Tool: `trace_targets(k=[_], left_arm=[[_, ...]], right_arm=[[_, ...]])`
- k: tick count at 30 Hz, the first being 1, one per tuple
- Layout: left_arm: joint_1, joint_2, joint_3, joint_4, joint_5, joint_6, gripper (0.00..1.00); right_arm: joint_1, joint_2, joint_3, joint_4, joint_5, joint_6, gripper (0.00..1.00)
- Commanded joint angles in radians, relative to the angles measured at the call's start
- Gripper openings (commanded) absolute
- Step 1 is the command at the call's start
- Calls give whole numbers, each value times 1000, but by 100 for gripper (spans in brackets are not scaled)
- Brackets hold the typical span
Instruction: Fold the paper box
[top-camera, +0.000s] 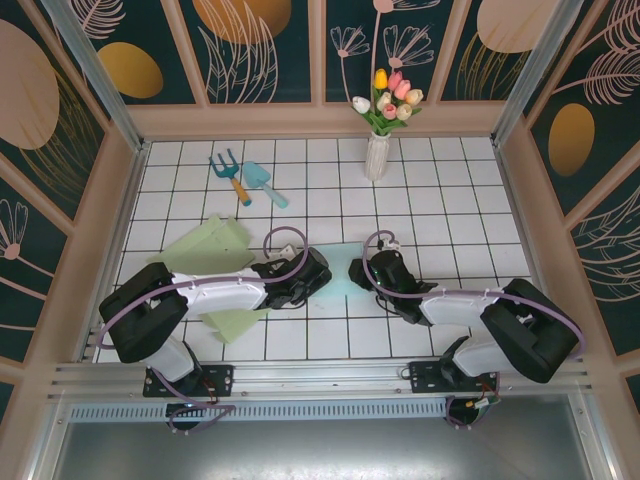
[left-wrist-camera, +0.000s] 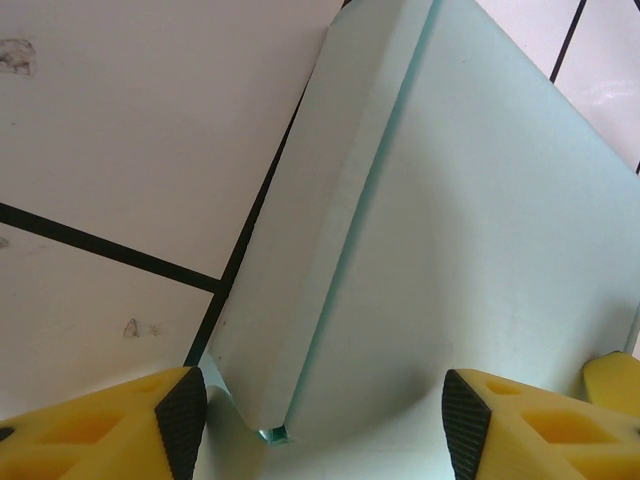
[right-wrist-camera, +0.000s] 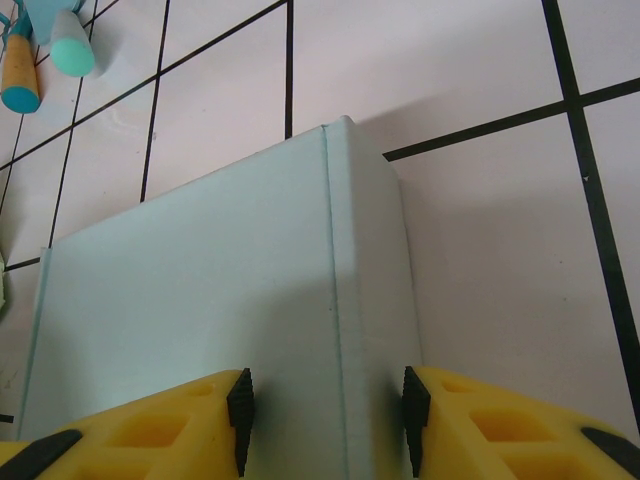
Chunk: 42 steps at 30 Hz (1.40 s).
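The paper box (top-camera: 340, 281) is pale mint, with folded sides, and lies on the tiled table between the two arms. My left gripper (top-camera: 318, 275) meets its left edge. In the left wrist view, that gripper (left-wrist-camera: 320, 420) is open, and a narrow raised flap (left-wrist-camera: 310, 250) of the box ends between its fingertips (left-wrist-camera: 185, 412) without touching them. My right gripper (top-camera: 358, 272) is at the box's right edge. In the right wrist view it (right-wrist-camera: 322, 420) is partly closed, and its pads (right-wrist-camera: 240, 410) straddle the creased side strip (right-wrist-camera: 365, 300) of the box (right-wrist-camera: 200, 300).
Two light green paper sheets (top-camera: 205, 245) (top-camera: 235, 322) lie under the left arm. A small rake (top-camera: 225, 170) and a teal shovel (top-camera: 265, 183) rest further back. A white vase of tulips (top-camera: 378, 150) stands at the back wall. Raised walls edge the table.
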Motion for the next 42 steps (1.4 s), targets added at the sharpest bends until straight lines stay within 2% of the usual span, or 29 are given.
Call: trace_targets(k=[1, 26, 42], left_arm=[[-6, -2, 14, -25, -20, -23, 65], [-5, 10, -47, 8, -73, -47, 63], [-6, 35, -23, 37, -18, -74, 58]], right_arm=[[6, 30, -17, -54, 14, 9, 47], [9, -31, -47, -63, 7, -2, 46], [10, -16, -52, -48, 10, -4, 46]])
